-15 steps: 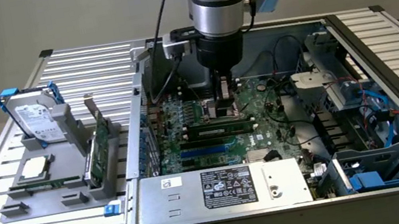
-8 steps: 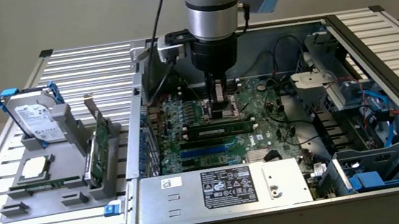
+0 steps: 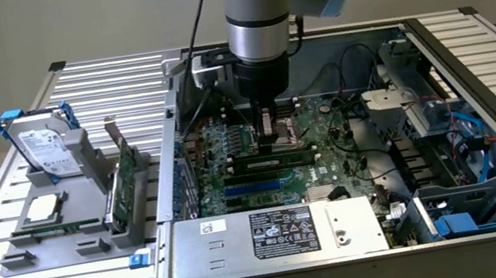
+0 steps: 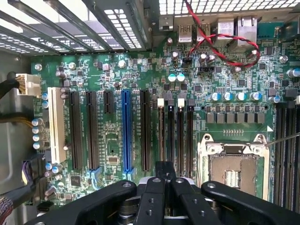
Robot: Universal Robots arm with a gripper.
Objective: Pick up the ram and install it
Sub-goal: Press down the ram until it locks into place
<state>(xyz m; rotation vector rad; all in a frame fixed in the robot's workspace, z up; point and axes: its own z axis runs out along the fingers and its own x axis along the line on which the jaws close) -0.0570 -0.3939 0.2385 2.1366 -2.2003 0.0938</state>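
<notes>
Exterior view: ram (image 3: 269, 156) in motherboard (image 3: 331, 147)

A slatted aluminium table (image 3: 2, 251) carries an open computer case (image 3: 368, 240) across the centre and right of the exterior view, and, at the left, a grey parts holder (image 3: 54, 253) standing a hard drive (image 3: 44, 150), processor chip (image 3: 44, 208) and green expansion card (image 3: 125, 182).

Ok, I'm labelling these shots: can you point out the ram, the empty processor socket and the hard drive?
ram (image 3: 270, 159), exterior view, middle of the stick's top edge.
processor socket (image 4: 234, 169), wrist view, bare contact area inside its metal frame.
hard drive (image 3: 44, 148), exterior view, its labelled face.
</notes>
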